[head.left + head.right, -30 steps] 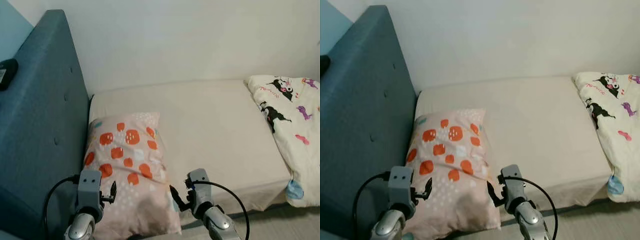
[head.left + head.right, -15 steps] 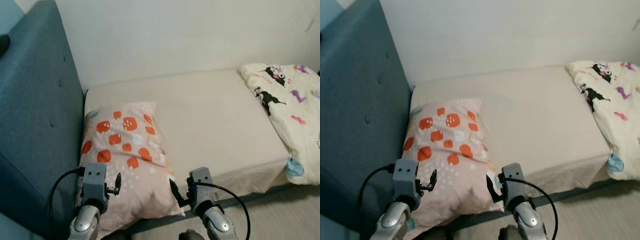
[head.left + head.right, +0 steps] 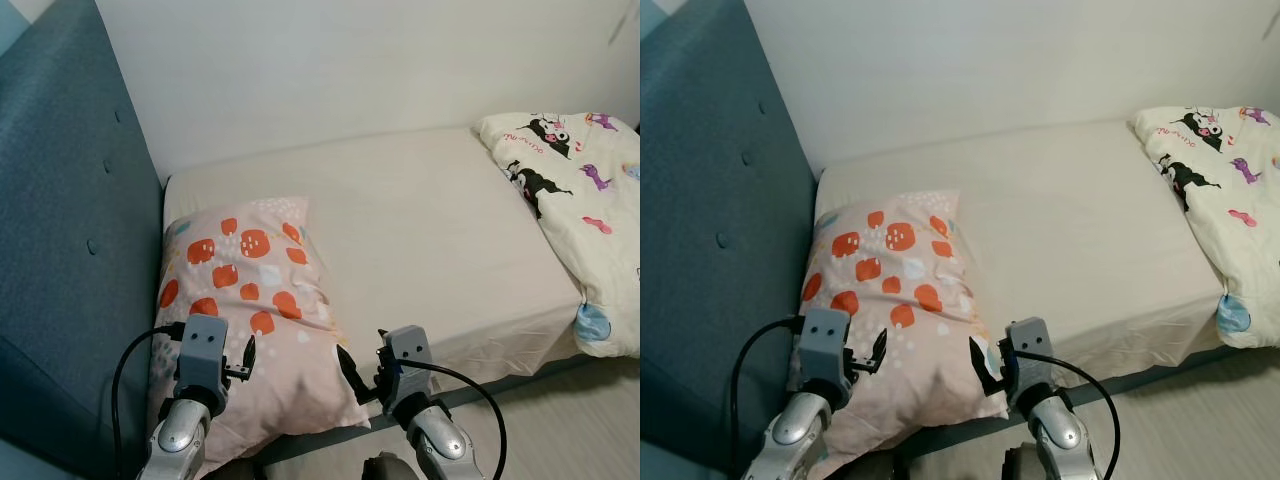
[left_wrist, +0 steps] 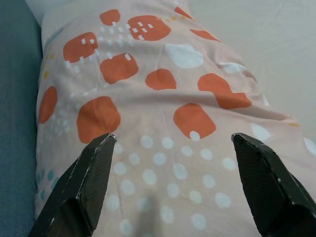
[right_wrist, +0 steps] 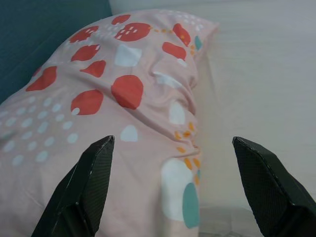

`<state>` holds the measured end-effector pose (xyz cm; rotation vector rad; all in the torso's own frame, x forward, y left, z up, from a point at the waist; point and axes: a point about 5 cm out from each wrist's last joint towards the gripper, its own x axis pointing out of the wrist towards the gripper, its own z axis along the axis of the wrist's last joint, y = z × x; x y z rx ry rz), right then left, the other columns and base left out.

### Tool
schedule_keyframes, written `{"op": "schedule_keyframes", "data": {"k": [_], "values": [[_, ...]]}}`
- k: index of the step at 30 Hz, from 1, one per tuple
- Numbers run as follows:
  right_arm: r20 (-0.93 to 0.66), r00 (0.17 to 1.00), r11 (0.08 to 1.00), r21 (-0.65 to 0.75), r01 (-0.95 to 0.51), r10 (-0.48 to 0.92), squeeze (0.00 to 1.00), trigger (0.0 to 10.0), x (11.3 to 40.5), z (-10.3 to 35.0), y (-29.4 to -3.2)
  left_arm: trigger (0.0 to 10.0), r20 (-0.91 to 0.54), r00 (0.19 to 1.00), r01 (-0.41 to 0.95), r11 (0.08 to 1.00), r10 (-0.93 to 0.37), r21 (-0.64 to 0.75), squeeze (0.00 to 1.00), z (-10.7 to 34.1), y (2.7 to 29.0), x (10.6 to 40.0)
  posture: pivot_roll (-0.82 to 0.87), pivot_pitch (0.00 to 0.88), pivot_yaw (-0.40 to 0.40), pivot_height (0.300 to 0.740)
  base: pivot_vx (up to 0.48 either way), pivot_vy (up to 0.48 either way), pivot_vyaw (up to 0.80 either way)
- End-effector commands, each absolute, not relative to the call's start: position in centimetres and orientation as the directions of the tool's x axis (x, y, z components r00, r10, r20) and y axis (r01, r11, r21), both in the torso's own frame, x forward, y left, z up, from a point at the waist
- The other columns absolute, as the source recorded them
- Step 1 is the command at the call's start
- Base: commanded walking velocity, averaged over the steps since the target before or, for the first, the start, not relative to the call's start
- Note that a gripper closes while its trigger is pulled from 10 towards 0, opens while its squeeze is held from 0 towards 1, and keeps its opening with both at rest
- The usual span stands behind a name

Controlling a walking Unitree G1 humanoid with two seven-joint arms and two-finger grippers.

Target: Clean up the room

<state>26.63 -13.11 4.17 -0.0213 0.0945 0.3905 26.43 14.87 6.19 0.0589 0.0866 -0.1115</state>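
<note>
Bed (image 3: 430, 240) with a pillow and a blanket on it.
You have a pink pillow (image 3: 250, 300) with orange patches lying at the headboard end, its near edge overhanging the mattress, and a cream cartoon-print blanket (image 3: 580, 220) well apart at the other end, draping over the front edge.

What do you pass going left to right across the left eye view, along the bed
Blue headboard → pink pillow with orange spots → bare cream mattress → cartoon-print blanket.
</note>
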Motion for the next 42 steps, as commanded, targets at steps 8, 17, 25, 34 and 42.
{"op": "schedule_keyframes", "data": {"k": [8,17,25,34,42], "values": [[-0.119,0.904,0.911,0.011,-0.413,0.411,0.00,10.0,25.9,3.9,-12.7,10.0,-0.122,0.987,0.111,0.990,-0.100,0.085,0.00,5.8,15.8,25.3,0.04,0.178,-0.003,0.610,0.000,0.000,0.00],[-0.105,0.889,0.893,-0.005,-0.449,0.446,0.00,10.0,25.8,4.7,-12.3,10.0,-0.121,0.987,0.120,0.989,-0.109,0.089,0.00,6.6,16.7,24.9,0.05,0.258,0.001,0.610,0.000,0.000,0.00],[-0.088,0.886,0.889,-0.011,-0.458,0.455,0.00,10.0,26.1,5.4,-12.4,10.0,-0.111,0.986,0.137,0.987,-0.127,0.087,0.00,7.3,16.6,24.3,0.06,0.280,0.002,0.601,0.000,0.000,0.00],[-0.065,0.863,0.863,-0.034,-0.505,0.502,0.00,10.0,26.0,6.3,-12.0,10.0,-0.094,0.979,0.187,0.980,-0.181,0.062,0.00,8.3,17.2,23.8,0.05,0.275,-0.005,0.586,0.000,0.000,0.00],[-0.080,0.741,0.731,-0.119,-0.671,0.667,0.00,10.0,25.3,8.1,-11.0,10.0,-0.067,0.870,0.493,0.868,-0.489,0.067,0.00,11.6,17.8,21.5,0.03,0.265,-0.015,0.582,0.000,0.000,0.00]]}}
